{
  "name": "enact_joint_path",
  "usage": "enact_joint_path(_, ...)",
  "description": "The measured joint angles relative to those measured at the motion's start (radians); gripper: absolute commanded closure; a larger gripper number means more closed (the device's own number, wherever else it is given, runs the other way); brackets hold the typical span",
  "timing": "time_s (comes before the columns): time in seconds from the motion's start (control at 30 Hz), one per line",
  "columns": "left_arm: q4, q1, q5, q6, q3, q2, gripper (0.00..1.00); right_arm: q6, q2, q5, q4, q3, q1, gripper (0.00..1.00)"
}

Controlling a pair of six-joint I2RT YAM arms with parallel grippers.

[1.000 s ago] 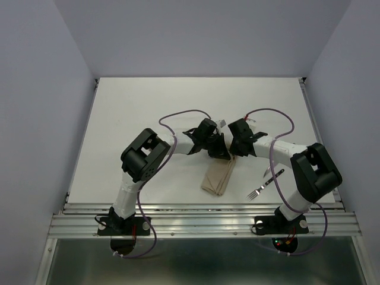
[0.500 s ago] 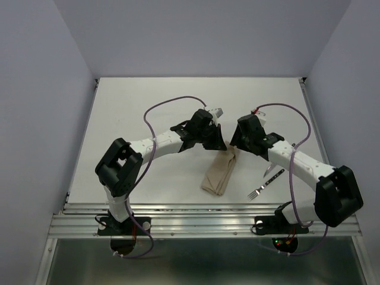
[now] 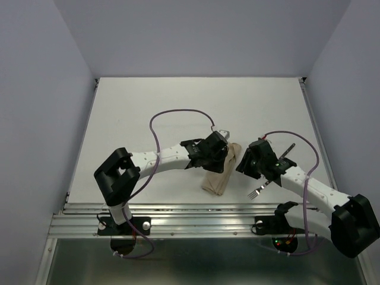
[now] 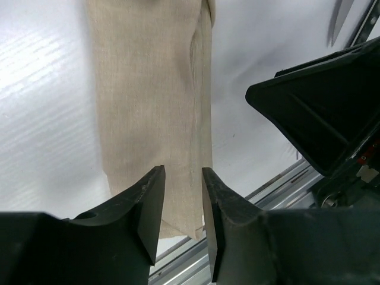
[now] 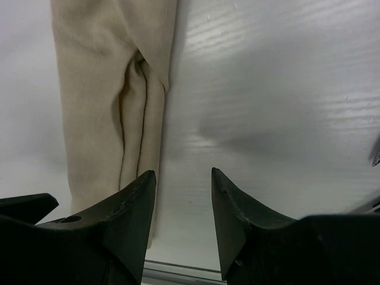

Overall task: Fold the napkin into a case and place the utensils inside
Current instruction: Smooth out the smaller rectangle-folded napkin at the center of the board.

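White tabletop (image 3: 148,107) between pale lilac walls (image 3: 35,89) carries the plain beige-tan cloth napkin (image 3: 218,178), which lies flat near the front edge, folded into a narrow case. Left gripper (image 4: 183,172) hangs low over the cloth, jaws a little apart and holding nothing. Right gripper (image 5: 184,175) hangs just beside the cloth, jaws half open, also empty. The fork with silver tines and dark handle (image 3: 260,189) lies on the table right of the case. I judge the folding is done. Next, both grippers must close in on the cloth again.

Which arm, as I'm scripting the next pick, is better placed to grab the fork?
Right. The right gripper, open, is next to the fork; the left gripper is over the napkin, farther away.
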Motion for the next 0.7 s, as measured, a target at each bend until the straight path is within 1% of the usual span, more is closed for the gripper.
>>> enact_joint_path(0.1,-0.031,-0.045,-0.052,0.009,0.0,-0.002,0.56,0.038,-0.043,-0.066,0.011,-0.061,0.0,0.51)
enact_joint_path(0.17,-0.061,-0.084,-0.109,0.019,0.001,-0.001,0.54,0.063,-0.058,-0.103,0.027,-0.084,0.0,0.51)
enact_joint_path(0.27,-0.102,-0.128,-0.175,0.039,0.007,0.005,0.54,0.1,-0.064,-0.154,0.066,-0.117,0.0,0.54)
enact_joint_path(0.53,-0.113,-0.179,-0.23,0.08,0.013,0.017,0.53,0.171,-0.057,-0.238,0.167,-0.208,0.003,0.56)
enact_joint_path(0.7,-0.111,-0.193,-0.24,0.106,0.042,0.061,0.54,0.203,-0.018,-0.278,0.259,-0.225,0.003,0.56)
